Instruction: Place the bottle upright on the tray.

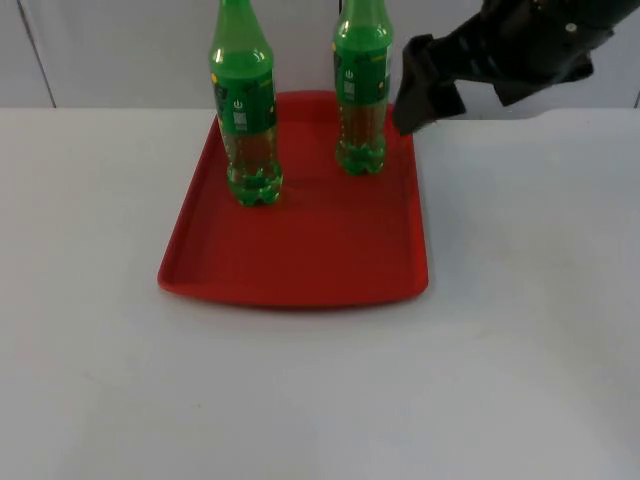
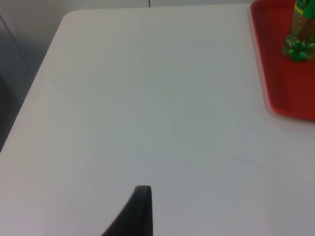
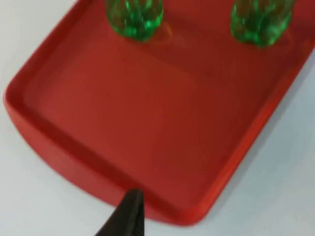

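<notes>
The white surface (image 1: 520, 330) carries a red rectangular plastic tray (image 1: 300, 260) with a raised rim. Two green plastic bottles stand upright on the tray's far half, well apart from each other: the left green bottle (image 1: 245, 110) near the tray's left rim, the right green bottle (image 1: 361, 90) near its right rim. The right gripper (image 1: 412, 105) hangs just beside the right green bottle, on the side away from the other bottle, above the tray's right rim and apart from the bottle; whether its jaws are wide or narrow I cannot tell. The left gripper (image 2: 140, 211) waits over bare surface, well away from the tray, jaw state also unclear
</notes>
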Robot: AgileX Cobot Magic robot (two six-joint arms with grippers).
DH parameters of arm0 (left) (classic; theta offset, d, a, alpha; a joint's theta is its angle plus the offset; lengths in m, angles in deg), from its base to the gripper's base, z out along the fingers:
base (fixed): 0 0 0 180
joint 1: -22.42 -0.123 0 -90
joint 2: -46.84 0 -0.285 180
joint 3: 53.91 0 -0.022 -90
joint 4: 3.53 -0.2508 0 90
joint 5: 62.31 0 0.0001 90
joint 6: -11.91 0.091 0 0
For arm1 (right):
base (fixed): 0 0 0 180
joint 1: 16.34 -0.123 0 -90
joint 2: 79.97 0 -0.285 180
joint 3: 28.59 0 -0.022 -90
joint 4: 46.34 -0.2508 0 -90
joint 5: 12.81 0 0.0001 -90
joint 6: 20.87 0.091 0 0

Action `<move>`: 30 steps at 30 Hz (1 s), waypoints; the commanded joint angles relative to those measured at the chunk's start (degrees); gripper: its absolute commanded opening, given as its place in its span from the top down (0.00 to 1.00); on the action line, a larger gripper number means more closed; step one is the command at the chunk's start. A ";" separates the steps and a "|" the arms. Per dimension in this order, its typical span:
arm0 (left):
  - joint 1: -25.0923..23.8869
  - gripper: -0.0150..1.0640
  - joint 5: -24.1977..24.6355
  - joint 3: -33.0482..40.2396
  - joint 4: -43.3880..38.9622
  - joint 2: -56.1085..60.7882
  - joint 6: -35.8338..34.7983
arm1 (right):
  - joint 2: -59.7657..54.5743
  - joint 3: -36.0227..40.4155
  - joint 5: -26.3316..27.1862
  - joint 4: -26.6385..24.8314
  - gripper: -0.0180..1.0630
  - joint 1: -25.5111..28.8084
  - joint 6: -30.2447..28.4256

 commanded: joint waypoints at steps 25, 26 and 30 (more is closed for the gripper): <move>-0.05 0.01 -0.61 0.21 -0.13 0.20 -0.03 | 32.56 25.49 0.81 1.79 0.01 -0.32 0.98; -0.05 0.01 -0.61 0.21 -0.13 0.20 -0.03 | 33.82 25.76 0.27 1.79 0.01 -0.32 0.98; -0.05 0.01 -0.61 0.21 -0.13 0.20 -0.03 | 37.42 26.00 -0.94 1.79 0.01 -0.32 0.98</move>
